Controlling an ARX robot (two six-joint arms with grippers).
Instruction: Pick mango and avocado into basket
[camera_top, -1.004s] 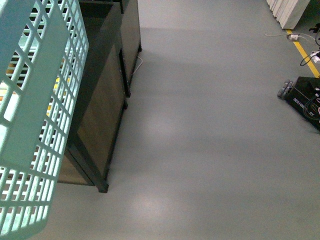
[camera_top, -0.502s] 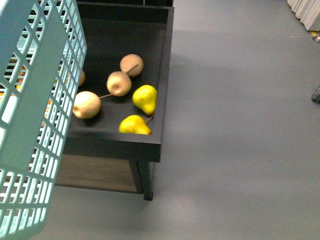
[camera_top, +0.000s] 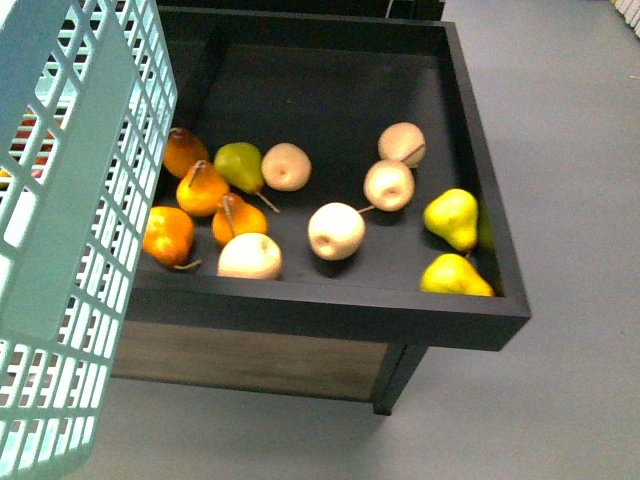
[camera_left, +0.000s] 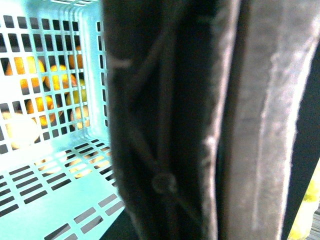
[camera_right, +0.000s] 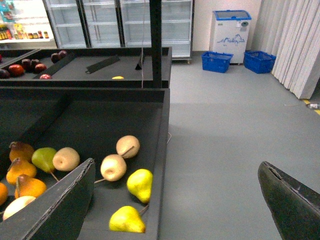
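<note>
The teal basket (camera_top: 70, 200) hangs at the near left, its lattice wall against the left side of a black display bin (camera_top: 330, 305). From the left wrist view, the stretch of basket floor on show is bare, and the orange shapes are fruit seen through the slots. So neither fruit looks to be in it yet.

The left gripper (camera_left: 170, 125) is a dark blur close to the lens, and I cannot tell whether it is parted or clamped.

Across the bin lie orange pears (camera_top: 200, 190), a green pear (camera_top: 238, 165), pale round fruits (camera_top: 336, 230) and yellow pears (camera_top: 450, 218) at the right. No mango or avocado can be made out among them, or in the farther bins, where things are too small to name.

The right gripper (camera_right: 177, 170) is spread wide and empty, above the bin's right edge. Both picks appear left to do, starting with finding the fruit.
</note>
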